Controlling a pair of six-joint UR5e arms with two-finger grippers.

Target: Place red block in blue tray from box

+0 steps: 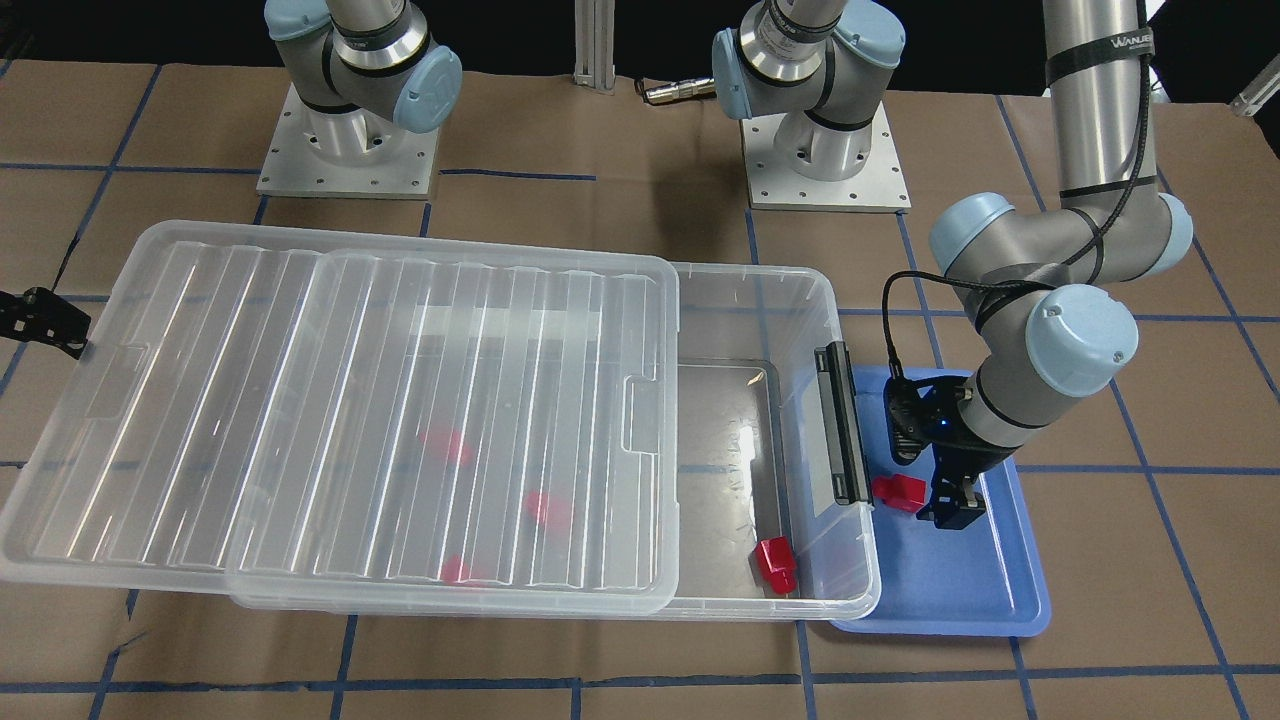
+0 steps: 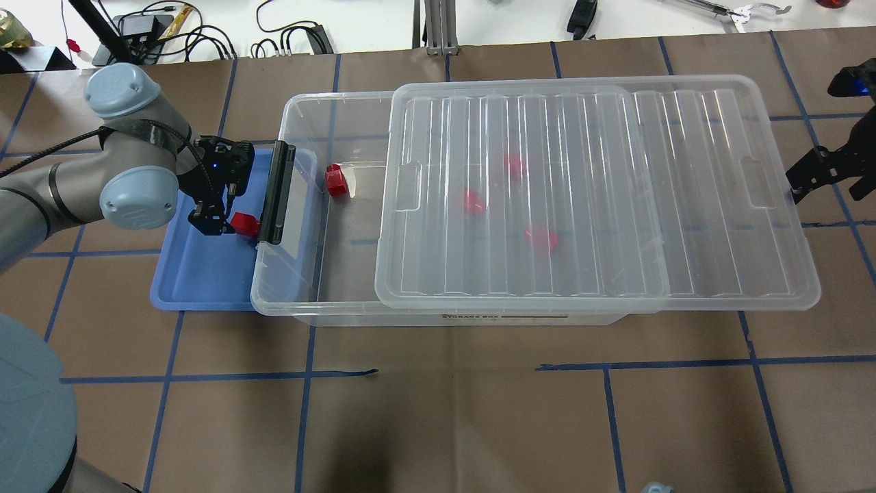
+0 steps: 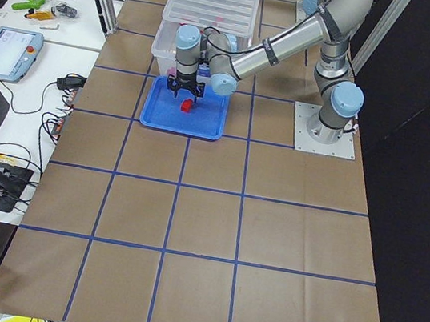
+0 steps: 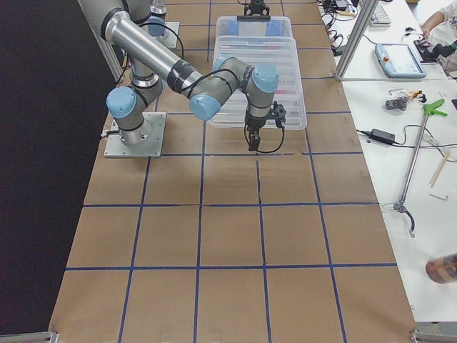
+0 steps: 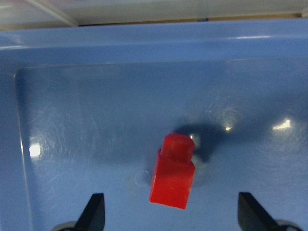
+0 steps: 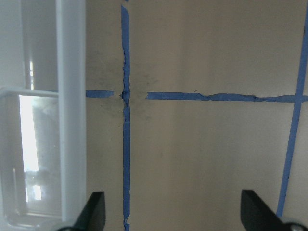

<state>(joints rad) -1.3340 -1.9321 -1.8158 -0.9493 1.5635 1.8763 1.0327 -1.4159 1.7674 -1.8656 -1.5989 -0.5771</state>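
Note:
One red block (image 5: 173, 175) lies on the floor of the blue tray (image 5: 96, 120), stub end pointing away from the wrist camera. My left gripper (image 5: 173, 216) is open and empty just above it, with a fingertip on either side. The overhead view shows the same gripper (image 2: 209, 224), block (image 2: 244, 224) and tray (image 2: 198, 281), with the tray next to the latch end of the clear box (image 2: 301, 123). Another red block (image 2: 335, 180) lies in the uncovered part of the box. Three more blocks (image 2: 472, 202) show through the lid (image 2: 582, 137). My right gripper (image 6: 174, 211) is open and empty over the table past the lid's far end.
The ribbed lid (image 1: 350, 330) is slid sideways and overhangs the box toward my right gripper (image 1: 45, 325). The black latch bar (image 1: 838, 420) stands up between box and tray (image 1: 950, 590). Both arm bases (image 1: 345, 150) sit on the robot's side of the box.

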